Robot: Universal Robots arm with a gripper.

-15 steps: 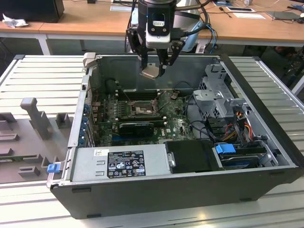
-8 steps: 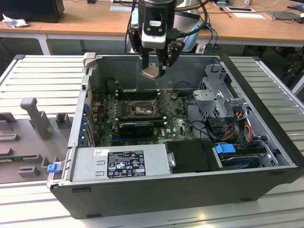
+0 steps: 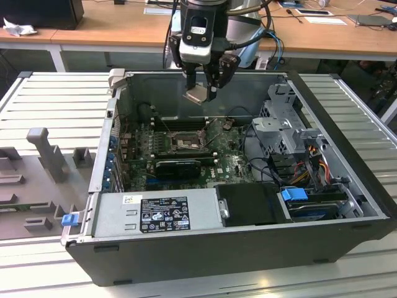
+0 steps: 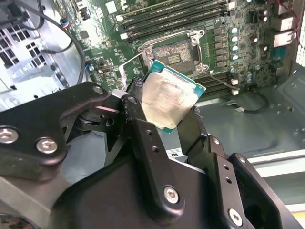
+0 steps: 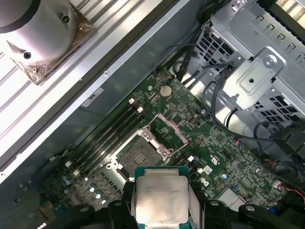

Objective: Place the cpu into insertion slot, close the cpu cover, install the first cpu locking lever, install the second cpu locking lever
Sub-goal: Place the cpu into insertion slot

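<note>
My gripper (image 3: 201,90) hangs above the open computer case, shut on the cpu (image 3: 198,94), a pale metal-topped square chip. In the second wrist view the cpu (image 4: 169,95) (image 5: 159,195) sits tilted between the two black fingers (image 4: 138,124). Below it on the green motherboard lies the insertion slot (image 5: 138,155) (image 4: 174,52) (image 3: 184,141), bare, with its pin field showing. The cpu cover (image 5: 167,129) stands swung up beside the slot. A thin wire lever (image 4: 217,78) sticks out free next to the socket.
Long black memory slots (image 4: 176,16) run beside the socket. A black finned heatsink (image 3: 178,166) lies just in front of it, and the power supply (image 3: 155,211) sits nearer still. A metal drive cage (image 3: 291,130) with cables stands at the exterior view's right.
</note>
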